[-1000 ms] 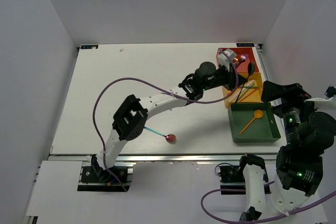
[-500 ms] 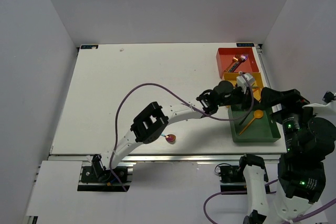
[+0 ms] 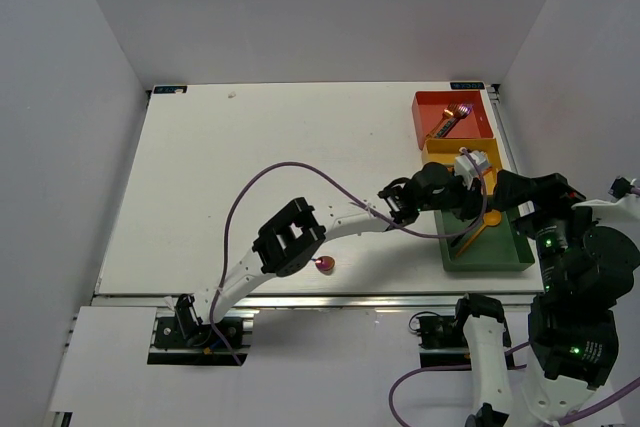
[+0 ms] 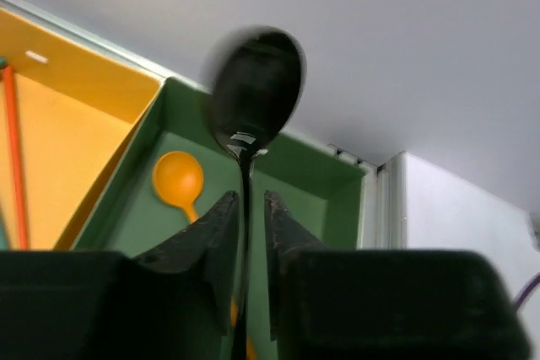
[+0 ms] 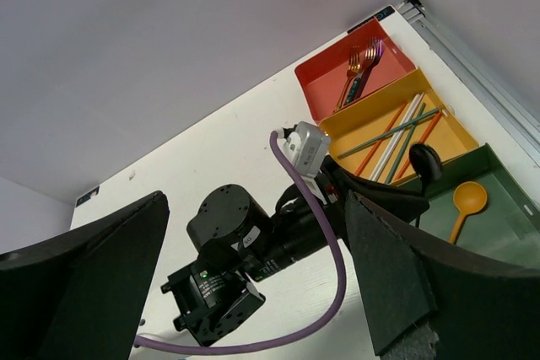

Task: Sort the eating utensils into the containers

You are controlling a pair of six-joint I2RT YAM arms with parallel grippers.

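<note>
My left gripper (image 4: 251, 196) hovers over the dark green tray (image 4: 337, 176), at the right of the table in the top view (image 3: 522, 247). Its jaws stand slightly apart. A black spoon (image 4: 256, 90) hangs upright between them, its handle against the left finger with a gap to the right one. An orange spoon (image 4: 177, 176) lies in the green tray. The yellow tray (image 5: 363, 137) holds several chopsticks (image 5: 396, 137). Forks (image 5: 359, 69) lie in the red-orange tray (image 5: 325, 82). My right gripper (image 5: 253, 267) stands wide open above the table, holding nothing.
A red spoon (image 3: 325, 264) lies on the white table near its front edge, its handle tucked under the left arm's elbow (image 3: 290, 237). A purple cable (image 3: 250, 192) loops over the table. The right arm (image 3: 585, 247) stands just right of the green tray.
The left arm swung from the red-orange tray toward the front, carrying the black spoon over the green tray. Its jaws have just parted a little. The right arm barely moved.
</note>
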